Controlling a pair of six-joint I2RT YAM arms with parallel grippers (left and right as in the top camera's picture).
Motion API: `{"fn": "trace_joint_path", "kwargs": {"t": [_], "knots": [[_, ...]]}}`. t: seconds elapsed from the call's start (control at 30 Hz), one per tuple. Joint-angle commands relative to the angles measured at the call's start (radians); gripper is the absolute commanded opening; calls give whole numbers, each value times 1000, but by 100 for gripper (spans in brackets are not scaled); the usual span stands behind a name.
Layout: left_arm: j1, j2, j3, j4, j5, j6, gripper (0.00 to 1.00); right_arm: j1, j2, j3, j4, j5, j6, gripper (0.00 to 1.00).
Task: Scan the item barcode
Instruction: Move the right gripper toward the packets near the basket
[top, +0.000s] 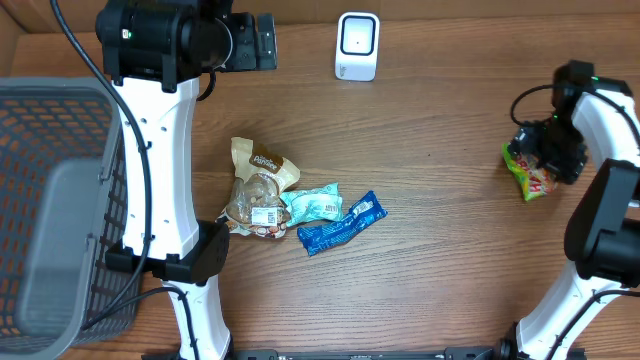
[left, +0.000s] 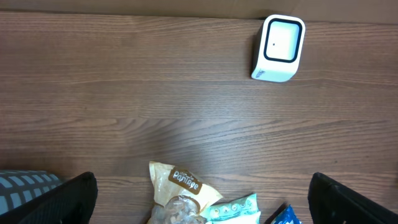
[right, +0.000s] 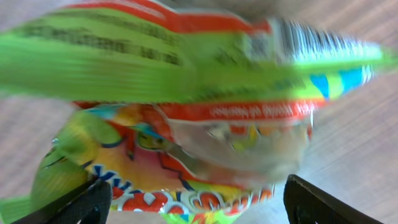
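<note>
The item, a green and red snack bag (top: 532, 180), lies on the table at the far right. In the right wrist view this bag (right: 186, 124) fills the frame, with its barcode (right: 311, 42) at the upper right. My right gripper (top: 533, 160) (right: 199, 199) stands over the bag, open, its fingers wide apart on either side; table shows between the right finger and the bag. The white scanner (top: 357, 45) (left: 279, 48) stands at the back centre. My left gripper (top: 264, 42) (left: 202, 190) hovers left of the scanner, open and holding nothing.
A grey mesh basket (top: 40, 200) stands at the left edge. In the middle of the table lie a brown snack bag (top: 262, 190) (left: 180, 183), a teal packet (top: 315, 203) (left: 235, 208) and a blue packet (top: 340, 224) (left: 287, 216), close together.
</note>
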Motion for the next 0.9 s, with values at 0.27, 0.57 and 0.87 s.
{"fn": "trace_joint_path", "kwargs": {"t": [0.27, 0.57, 0.87], "knots": [[5, -2, -3, 42, -16, 19, 100, 48, -204, 348, -207, -576, -110, 88], [4, 0, -3, 39, -16, 19, 100, 328, -280, 280, -351, -687, -132, 73], [3, 0, -4, 39, -16, 19, 100, 645, -280, -171, 31, -708, 164, 56]]}}
